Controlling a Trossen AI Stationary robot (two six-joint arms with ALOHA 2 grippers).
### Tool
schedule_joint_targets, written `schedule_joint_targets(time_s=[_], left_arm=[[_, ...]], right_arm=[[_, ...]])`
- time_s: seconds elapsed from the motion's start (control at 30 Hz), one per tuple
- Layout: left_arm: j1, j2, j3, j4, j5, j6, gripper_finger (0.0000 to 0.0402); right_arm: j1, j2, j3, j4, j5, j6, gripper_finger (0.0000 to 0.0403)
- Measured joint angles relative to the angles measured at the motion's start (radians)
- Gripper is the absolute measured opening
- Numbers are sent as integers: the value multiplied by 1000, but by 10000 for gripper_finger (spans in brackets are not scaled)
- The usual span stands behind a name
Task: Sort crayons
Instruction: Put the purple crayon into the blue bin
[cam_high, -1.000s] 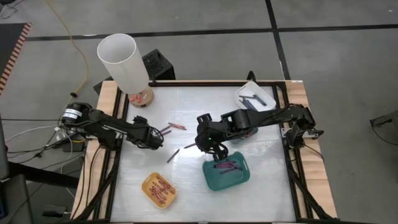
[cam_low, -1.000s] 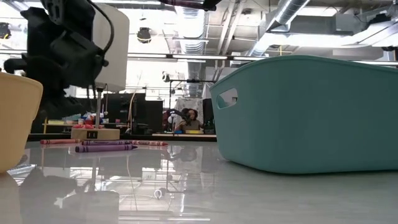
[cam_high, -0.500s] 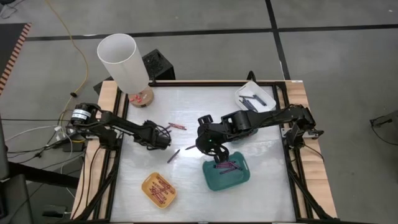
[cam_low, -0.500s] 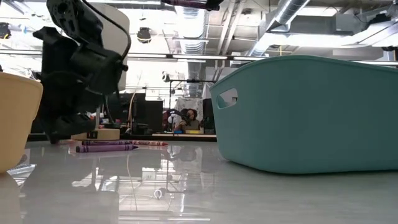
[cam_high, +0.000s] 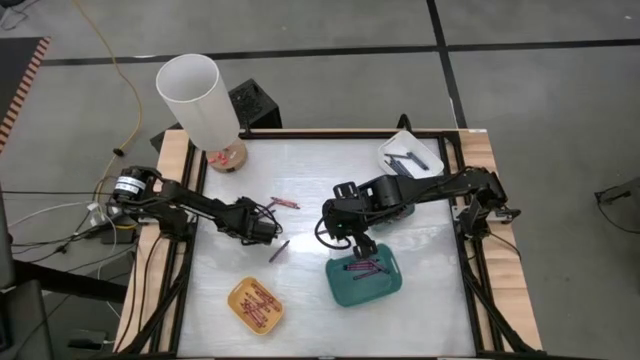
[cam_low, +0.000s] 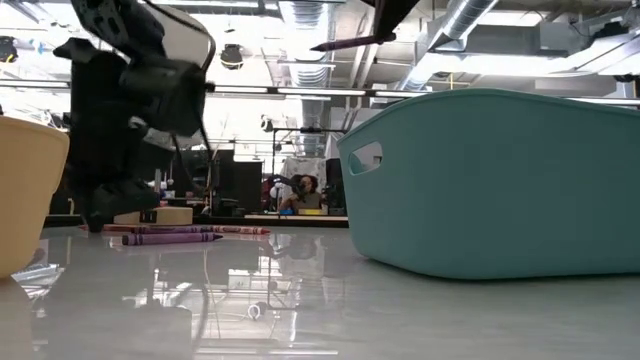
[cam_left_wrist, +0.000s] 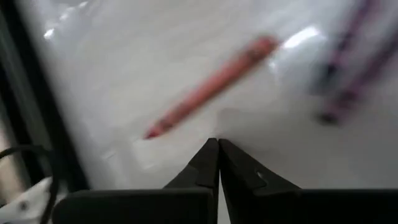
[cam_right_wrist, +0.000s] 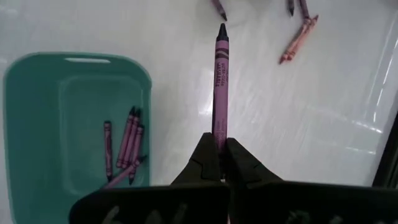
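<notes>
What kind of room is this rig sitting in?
Probably an industrial lab or workshop: exposed ceiling ducts and strip lights overhead, a bare concrete floor marked with dark tape lines, and a person at cluttered benches behind the table.

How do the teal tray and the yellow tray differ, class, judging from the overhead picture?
The teal tray is larger and holds purple crayons; the yellow tray is smaller and holds reddish crayons. The teal one lies under the right gripper; no gripper is above the yellow one. Both are open-topped.

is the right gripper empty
No, the right gripper is shut on a purple crayon that sticks out ahead of it.
</notes>
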Motion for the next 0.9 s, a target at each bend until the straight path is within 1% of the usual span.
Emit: schedule_joint_targets(time_s=[0.13, 0.2, 0.23, 0.3, 0.37, 0.43, 0.57, 0.7, 0.83, 0.9], left_arm=[[-40, 0, 67, 29, 41, 54, 0], [-63, 0, 108, 23, 45, 96, 0], [-72, 0, 129, 4, 31, 113, 0], [-79, 0, 171, -80, -37, 120, 0], [-68, 0, 198, -185, -104, 112, 0], [-50, 0, 209, -257, -151, 113, 0], [3, 0, 174, -295, -197, 150, 0], [60, 0, 110, -286, -197, 162, 0], [89, 0, 60, -272, -213, 149, 0], [99, 0, 39, -265, -198, 146, 0]], right_arm=[[2, 0, 0, -4, -22, -19, 1], [4, 0, 0, -5, -23, -20, 1], [3, 0, 0, -5, -23, -21, 1], [-2, 0, 0, -5, -23, -24, 1], [-5, 0, 0, -5, -23, -23, 1], [-5, 0, 0, -5, -23, -23, 1], [6, 0, 0, -6, -23, -16, 1], [14, 0, -11, -6, -24, -3, 1], [21, 1, -28, -10, -26, 8, 1], [25, 1, -39, -9, -27, 8, 1]])
